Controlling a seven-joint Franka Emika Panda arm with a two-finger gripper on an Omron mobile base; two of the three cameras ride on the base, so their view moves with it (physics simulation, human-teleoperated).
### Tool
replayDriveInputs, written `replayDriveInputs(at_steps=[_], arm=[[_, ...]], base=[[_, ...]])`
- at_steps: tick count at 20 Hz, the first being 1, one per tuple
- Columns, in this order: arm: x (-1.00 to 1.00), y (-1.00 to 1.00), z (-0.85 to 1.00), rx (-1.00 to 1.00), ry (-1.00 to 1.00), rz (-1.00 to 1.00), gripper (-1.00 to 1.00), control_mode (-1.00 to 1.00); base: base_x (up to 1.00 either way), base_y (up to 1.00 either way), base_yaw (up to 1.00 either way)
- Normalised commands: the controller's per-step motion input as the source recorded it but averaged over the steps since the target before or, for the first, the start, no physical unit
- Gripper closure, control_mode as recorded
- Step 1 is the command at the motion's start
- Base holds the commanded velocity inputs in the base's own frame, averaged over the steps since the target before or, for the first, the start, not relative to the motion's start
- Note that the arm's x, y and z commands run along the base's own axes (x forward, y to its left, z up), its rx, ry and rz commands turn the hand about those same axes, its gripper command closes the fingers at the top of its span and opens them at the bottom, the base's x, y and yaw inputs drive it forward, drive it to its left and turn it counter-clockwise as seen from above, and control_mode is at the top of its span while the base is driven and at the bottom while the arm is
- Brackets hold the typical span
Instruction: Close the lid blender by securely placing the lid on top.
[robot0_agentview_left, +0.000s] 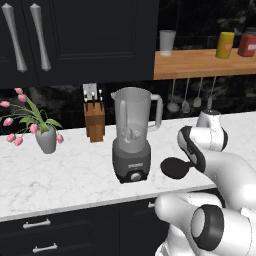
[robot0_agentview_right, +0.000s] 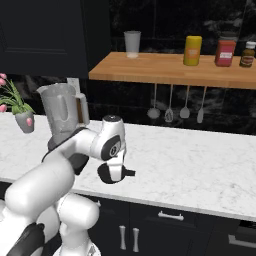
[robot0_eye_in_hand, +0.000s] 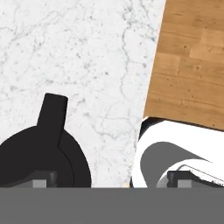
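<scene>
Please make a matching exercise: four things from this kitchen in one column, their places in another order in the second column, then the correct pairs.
1. lid
2. blender
3. knife block
4. yellow canister

A. on the wooden shelf
B. flat on the counter, right of the blender
C. between the flower vase and the blender
D. on the counter, jar open on top

Pairs: 1-B, 2-D, 3-C, 4-A

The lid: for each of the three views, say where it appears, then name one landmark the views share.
Left base view: the lid lies right of centre on the counter, beside the blender.
Right base view: left of centre, under the arm, near the counter's front edge.
Hand view: bottom left corner, tab pointing up.
Shared landmark: the white marble counter.
</scene>
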Motion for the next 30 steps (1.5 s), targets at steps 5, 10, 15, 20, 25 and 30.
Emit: replayDriveInputs(at_steps=[5,10,15,20,25,30], arm=[[0.27,0.00,-0.19,0.02,0.00,0.00,-1.00,-1.00],[0.23,0.00,-0.12,0.01,0.00,0.00,-1.00,-1.00],[0.18,-0.02,-0.14,0.00,0.00,0.00,-1.00,-1.00],[0.12,-0.06,-0.17,0.01,0.00,0.00,-1.00,-1.00],[0.10,-0.10,-0.18,0.01,0.00,0.00,-1.00,-1.00],[0.11,-0.07,-0.18,0.01,0.00,0.00,-1.00,-1.00]], base=[[0.00,0.00,0.00],[0.00,0.00,0.00],[0.00,0.00,0.00],[0.00,0.00,0.00],[0.00,0.00,0.00],[0.00,0.00,0.00]])
